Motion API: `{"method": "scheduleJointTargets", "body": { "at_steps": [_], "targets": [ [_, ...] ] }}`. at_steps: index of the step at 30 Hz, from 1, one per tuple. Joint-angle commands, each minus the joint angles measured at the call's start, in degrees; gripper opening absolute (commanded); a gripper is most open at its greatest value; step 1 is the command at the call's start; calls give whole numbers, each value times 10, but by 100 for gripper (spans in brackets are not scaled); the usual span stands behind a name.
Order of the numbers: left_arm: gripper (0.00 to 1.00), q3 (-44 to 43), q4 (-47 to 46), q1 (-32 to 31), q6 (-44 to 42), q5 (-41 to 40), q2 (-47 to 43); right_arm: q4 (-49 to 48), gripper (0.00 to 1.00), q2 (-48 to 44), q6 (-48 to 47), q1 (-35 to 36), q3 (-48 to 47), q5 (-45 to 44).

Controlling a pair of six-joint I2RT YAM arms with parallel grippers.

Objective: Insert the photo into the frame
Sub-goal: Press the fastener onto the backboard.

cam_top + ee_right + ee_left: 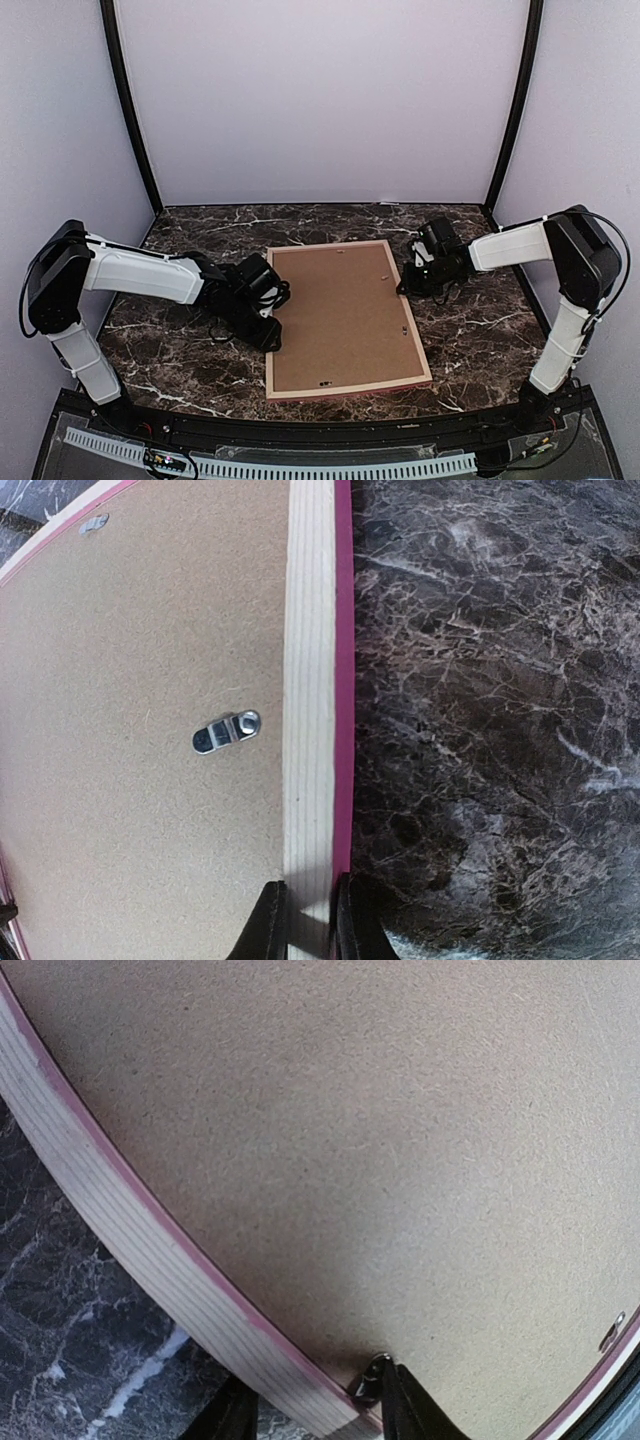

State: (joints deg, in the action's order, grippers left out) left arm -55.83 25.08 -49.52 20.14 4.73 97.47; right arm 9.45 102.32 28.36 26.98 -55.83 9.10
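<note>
While the marble table (170, 375) is carrying everything, we are listing items nearest first. Item one: the frame (350, 387) is lying flat mid-table, pale back upward, with a brown backing board (340, 315) sitting inside it. Item two: the left claw (268, 338) is straddling the frame's left rail toward the near corner, one finger outside, the other by a metal tab (368, 1380); whether it is gripping, we cannot tell. Item three, farther back: the right claw (310, 920) is pinching the frame's right rail, fingers pressing both sides. A silver clip (226, 731) is lying on the board just beside that rail.
</note>
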Motion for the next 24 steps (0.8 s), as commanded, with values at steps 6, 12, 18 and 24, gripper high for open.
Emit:
{"method": "scheduleJointTargets", "body": {
  "at_steps": [6,12,18,24],
  "targets": [
    [67,16,47,-5,-7,11,-12,14,4,15,12,-4,29,5],
    [82,-6,33,-3,-6,3,-28,8,5,1,22,-3,39,10],
    [82,-30,13,29,17,-5,-13,-9,7,-17,42,5,60,19],
    [78,-36,-27,90,31,29,17,-22,10,-27,63,23,75,20]
  ]
}}
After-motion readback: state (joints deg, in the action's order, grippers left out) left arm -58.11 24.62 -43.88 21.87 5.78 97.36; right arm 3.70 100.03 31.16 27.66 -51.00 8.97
